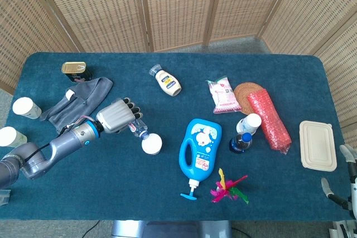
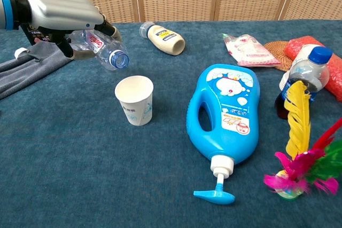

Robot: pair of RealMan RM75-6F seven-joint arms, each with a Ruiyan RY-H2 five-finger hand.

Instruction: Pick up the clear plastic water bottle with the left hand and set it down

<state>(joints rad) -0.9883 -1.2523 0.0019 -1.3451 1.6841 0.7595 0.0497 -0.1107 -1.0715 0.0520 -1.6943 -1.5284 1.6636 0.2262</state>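
Left hand (image 2: pixel 61 10): it is raised above the table (image 2: pixel 80 174), and its fingers are wrapped around the clear plastic water bottle (image 2: pixel 104 50). In the head view the same hand (image 1: pixel 116 117) shows its grey back, with the dark fingertips curled over the bottle (image 1: pixel 136 129).
Bottle: it is held in the left hand, off the table, tilted with the open neck pointing down and away from the hand, toward the paper cup. It has no cap. A red and white label shows between the fingers.
Paper cup (image 2: pixel 134 100): white, upright, open. It stands on the table just beside and below the neck of the bottle. They do not touch.
Grey cloth (image 2: pixel 24 73): it lies behind the left hand, on the wrist side.
Tin can (image 1: pixel 74 69): it is beyond the cloth, well apart from the hand.
Cream squeeze bottle (image 2: pixel 163 37): it lies on its side, farther out than the fingertips, near the back edge.
Blue detergent jug (image 2: pixel 227 118): it lies flat with the pump down, past the paper cup from the hand.
Right hand (image 1: pixel 346 185): only a small part shows at the edge of the head view, well apart from everything. I cannot tell how its fingers stand.
Other things: two white cups (image 1: pixel 25 107) stand at the table edge, near the forearm of the left arm.
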